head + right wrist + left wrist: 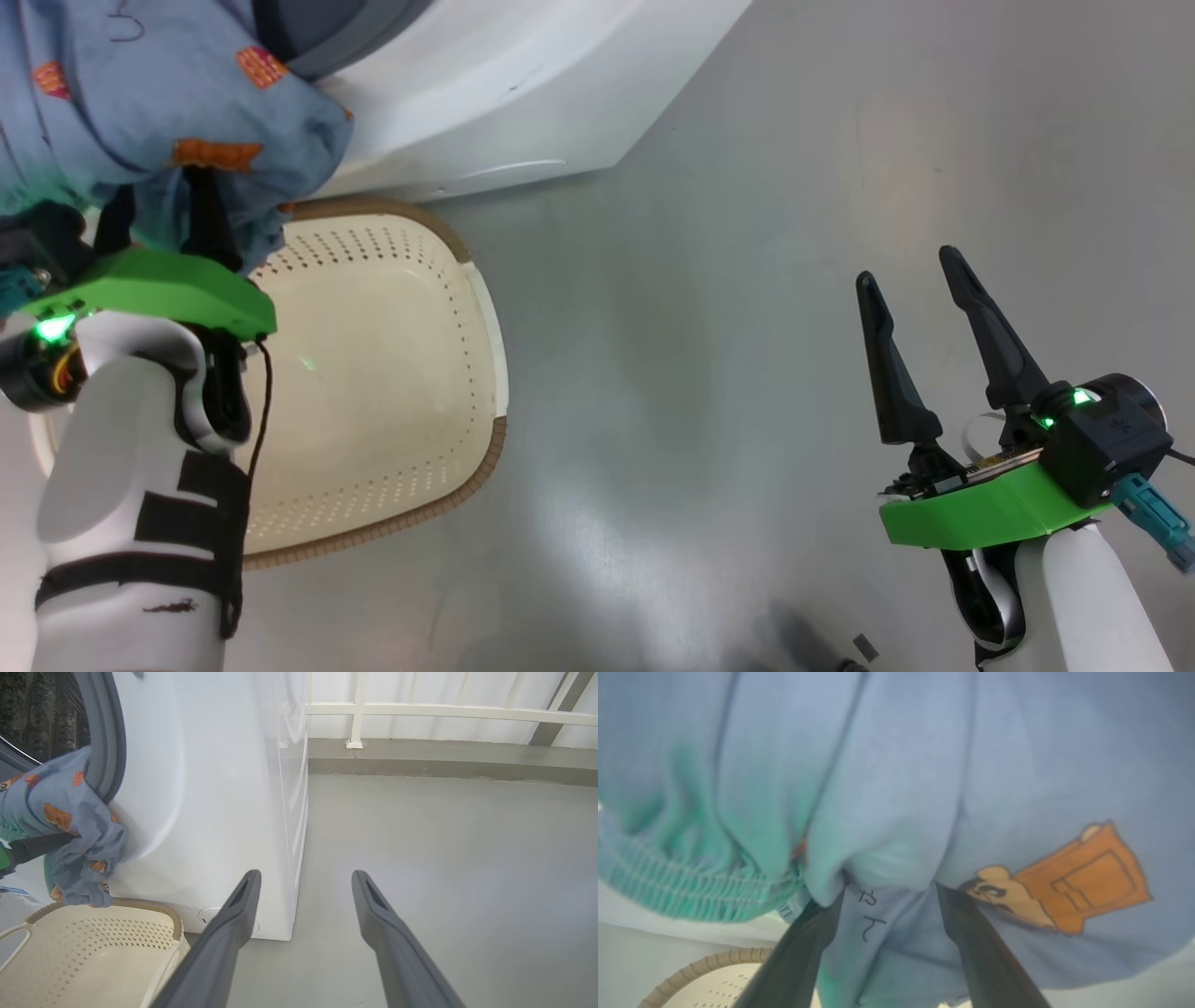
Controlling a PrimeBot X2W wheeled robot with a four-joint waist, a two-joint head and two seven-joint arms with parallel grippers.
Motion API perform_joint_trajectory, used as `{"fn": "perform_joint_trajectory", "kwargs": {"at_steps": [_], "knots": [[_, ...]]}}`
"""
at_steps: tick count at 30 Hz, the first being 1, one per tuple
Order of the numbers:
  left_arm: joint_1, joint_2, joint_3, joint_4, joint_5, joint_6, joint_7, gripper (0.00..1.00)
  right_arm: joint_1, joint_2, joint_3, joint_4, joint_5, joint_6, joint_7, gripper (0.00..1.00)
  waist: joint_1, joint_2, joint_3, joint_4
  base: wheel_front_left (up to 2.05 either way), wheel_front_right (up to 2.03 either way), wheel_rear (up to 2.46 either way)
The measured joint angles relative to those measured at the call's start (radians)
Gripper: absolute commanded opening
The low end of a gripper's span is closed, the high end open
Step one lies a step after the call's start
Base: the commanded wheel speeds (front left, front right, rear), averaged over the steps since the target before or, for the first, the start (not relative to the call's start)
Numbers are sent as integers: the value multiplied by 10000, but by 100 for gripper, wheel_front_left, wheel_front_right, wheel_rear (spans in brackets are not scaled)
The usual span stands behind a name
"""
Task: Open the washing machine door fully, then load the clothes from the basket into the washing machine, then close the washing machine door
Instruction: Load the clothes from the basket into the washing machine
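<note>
Washing machine (224, 788) has its mouth open, so the door step looks done, though how wide the door stands I can't judge. Basket (392, 392) sits right in front, bare where visible, its left end hidden behind the arm. Clothes (65, 812) are bunched on the machine's lip, half in, so loading is unfinished. Left pincer (891, 896) is spread wide, tips buried in fabric. Right pincer (908, 265) gapes over the floor, carrying nothing

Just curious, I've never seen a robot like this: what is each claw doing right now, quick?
Left gripper: open, fingers pushed into the blue printed clothes, not clamped on them.
Right gripper: open, holding nothing.
</note>
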State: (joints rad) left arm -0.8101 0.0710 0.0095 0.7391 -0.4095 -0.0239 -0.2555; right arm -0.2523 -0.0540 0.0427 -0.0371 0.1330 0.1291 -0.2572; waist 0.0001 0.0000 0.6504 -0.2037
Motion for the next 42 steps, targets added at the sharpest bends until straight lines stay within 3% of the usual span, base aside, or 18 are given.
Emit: {"fn": "perform_joint_trajectory", "kwargs": {"at_steps": [6, 8, 10, 11, 20, 25, 38, 42], "knots": [[-104, -150, 318, -111, 431, 19, 2, 100, -12, 4, 54, 0, 0, 0, 0, 100, 0, 0, 250, -98, 0, 0, 0], [-105, -219, 399, -184, 537, 19, 2, 88, -81, 10, 61, 2, 2, 0, 0, 100, -1, 0, 310, -130, 0, 0, 0], [-105, -263, 458, -240, 696, 15, 4, 61, -210, 13, 69, 0, 2, 0, 0, 100, -1, 0, 344, -158, 0, 0, 0], [-105, -290, 485, -263, 752, 6, 6, 55, -215, 13, 69, 0, 2, 0, 0, 100, -1, 0, 346, -163, 0, 0, 0], [89, -512, 846, -696, 895, -174, 92, 38, -210, 13, 69, 63, 4, 0, 0, 100, -1, 0, 185, -40, 0, 0, 0], [343, -512, 997, -1162, 922, -242, 75, 2, -208, 15, 73, 96, 2, 0, 0, 100, -1, 0, 51, 107, 0, 0, 0], [979, -500, -86, -1996, 50, -334, 0, 0, -196, 13, 67, 151, -4, 0, 0, 100, -1, 0, -215, 475, 0, 0, 0], [1043, -499, -433, -2397, -10, -186, 0, 0, -185, 13, 69, 159, -4, 0, 0, 100, -1, 0, -302, 499, 0, 0, 0]]}}
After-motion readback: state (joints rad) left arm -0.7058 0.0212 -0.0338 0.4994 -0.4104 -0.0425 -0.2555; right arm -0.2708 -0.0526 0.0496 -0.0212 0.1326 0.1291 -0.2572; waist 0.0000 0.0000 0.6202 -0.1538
